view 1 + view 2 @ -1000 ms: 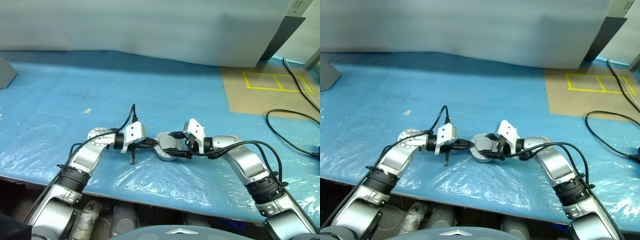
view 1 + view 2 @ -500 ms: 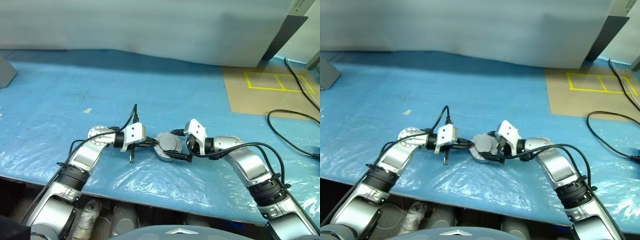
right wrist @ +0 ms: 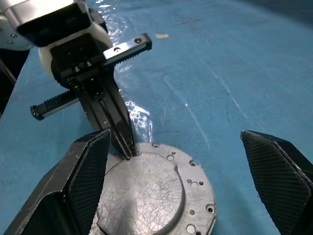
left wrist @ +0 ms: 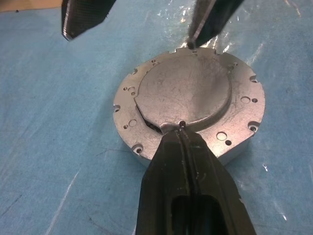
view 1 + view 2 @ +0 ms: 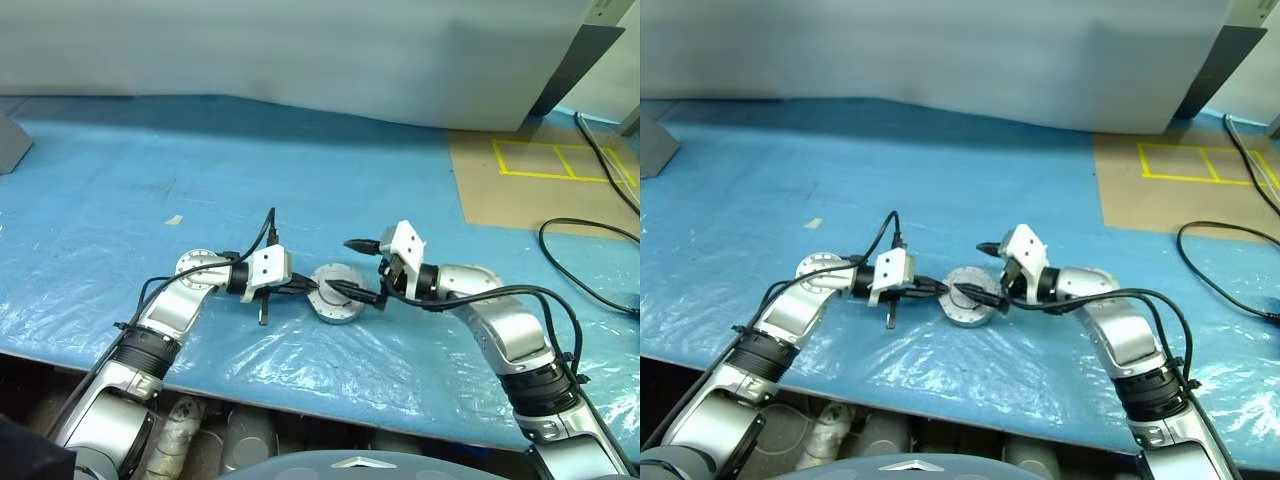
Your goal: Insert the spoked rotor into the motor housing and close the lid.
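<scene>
Item: motor housing, one piece, round silver metal puck, smooth face up, small holes and notches round its rim. It lies flat on the blue plastic sheet, between the two grippers.

Handling, by judgement: solid metal, so likely heavy for its bulk and fully stiff. The bare face looks slick, and the raised centre disc offers no purchase. The surest hold seems to be across the rim, one finger on each side, where the notched edge gives some bite. Dropping it would hardly harm it, but it could slide on the glossy sheet under a sideways push.

Left gripper: fingers clenched together with nothing between them, the joined tip resting at the housing's near edge, by the small step in the raised disc. It appears to pin or steady the puck instead of grasping it.

Right gripper: released, fingers spread wide, hanging above the housing's far side from the left gripper; its fingers straddle the puck without touching it.

Change noted: a second ago the right gripper sat low against the housing with its fingers closer about the rim. It has since opened fully and lifted clear. The left gripper and the housing have kept their places.
</scene>
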Available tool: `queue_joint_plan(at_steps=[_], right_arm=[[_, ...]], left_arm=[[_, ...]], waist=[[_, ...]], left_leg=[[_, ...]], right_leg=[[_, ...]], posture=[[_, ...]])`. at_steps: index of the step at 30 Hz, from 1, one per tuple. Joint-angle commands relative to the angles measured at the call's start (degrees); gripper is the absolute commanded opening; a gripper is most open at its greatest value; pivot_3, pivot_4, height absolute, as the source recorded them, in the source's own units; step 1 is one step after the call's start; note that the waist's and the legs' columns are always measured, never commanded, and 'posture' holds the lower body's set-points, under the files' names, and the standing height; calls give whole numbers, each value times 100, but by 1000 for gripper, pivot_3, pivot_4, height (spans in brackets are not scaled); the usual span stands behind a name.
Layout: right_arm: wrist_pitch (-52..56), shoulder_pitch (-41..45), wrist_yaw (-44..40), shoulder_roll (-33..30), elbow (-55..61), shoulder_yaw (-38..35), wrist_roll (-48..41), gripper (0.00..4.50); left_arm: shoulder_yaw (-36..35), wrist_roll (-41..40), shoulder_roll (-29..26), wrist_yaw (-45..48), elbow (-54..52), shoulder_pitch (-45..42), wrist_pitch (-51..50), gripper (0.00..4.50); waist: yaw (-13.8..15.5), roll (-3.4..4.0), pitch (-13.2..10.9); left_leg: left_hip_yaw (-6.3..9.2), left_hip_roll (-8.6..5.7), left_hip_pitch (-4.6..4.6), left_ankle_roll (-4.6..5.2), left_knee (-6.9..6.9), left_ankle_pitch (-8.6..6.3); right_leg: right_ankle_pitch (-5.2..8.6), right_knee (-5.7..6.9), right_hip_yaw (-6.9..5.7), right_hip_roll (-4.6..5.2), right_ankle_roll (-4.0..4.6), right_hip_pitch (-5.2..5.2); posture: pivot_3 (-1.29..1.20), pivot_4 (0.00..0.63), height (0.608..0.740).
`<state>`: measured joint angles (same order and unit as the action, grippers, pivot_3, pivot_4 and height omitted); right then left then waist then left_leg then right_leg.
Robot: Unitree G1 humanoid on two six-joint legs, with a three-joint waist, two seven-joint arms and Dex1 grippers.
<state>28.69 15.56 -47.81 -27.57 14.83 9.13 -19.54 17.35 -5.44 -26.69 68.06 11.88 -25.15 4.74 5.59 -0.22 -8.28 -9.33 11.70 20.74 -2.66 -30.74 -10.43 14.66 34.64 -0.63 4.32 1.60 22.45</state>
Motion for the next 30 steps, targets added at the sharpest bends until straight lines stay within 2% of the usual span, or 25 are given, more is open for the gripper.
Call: queue_joint_plan(at_steps=[1,5,8,15,24,27,30], right_arm=[[969,207,302,111,152,-503,-668,4451],[2943,338,638,131,-483,-1360,-1704,4451],[3703,126,650,90,-962,-1882,-2141,4451],[4363,-136,673,281,-824,-1710,-2559,4451],[4738,-255,962,917,-712,-1558,-2869,4451],[4732,-198,1074,1053,-794,-1745,-2937,3869],[4732,-217,1077,1061,-764,-1837,-2993,2894]], left_arm=[[231,211,18,3,186,47,-43,0],[223,209,18,-12,188,47,-27,0],[219,216,16,-35,174,86,-13,0],[209,228,12,-61,184,97,13,0],[200,235,1,-102,210,82,54,0],[198,241,-13,-108,217,82,69,0],[205,255,-12,-125,236,84,85,0]], waist=[[-2,1,-1],[4,4,-3],[26,12,-3],[20,25,-3],[4,24,-3],[-5,24,-3],[-5,25,-3]], left_leg=[[0,0,0,0,0,0],[1,-2,-4,0,-3,0],[2,-1,-4,-1,-2,1],[3,4,-9,-1,-4,1],[2,4,-10,-2,-10,1],[2,5,-14,-2,-10,1],[2,5,-10,-2,-10,1]], right_leg=[[1,0,0,0,2,0],[5,2,0,1,10,-6],[5,1,-1,0,11,-6],[5,9,-9,-2,14,-10],[6,7,-8,1,14,-13],[6,9,-8,0,14,-13],[6,8,-8,0,14,-9]], posture=[[0,150,740],[0,150,740],[0,150,740],[0,150,740],[0,150,740],[0,150,740],[0,150,740]])
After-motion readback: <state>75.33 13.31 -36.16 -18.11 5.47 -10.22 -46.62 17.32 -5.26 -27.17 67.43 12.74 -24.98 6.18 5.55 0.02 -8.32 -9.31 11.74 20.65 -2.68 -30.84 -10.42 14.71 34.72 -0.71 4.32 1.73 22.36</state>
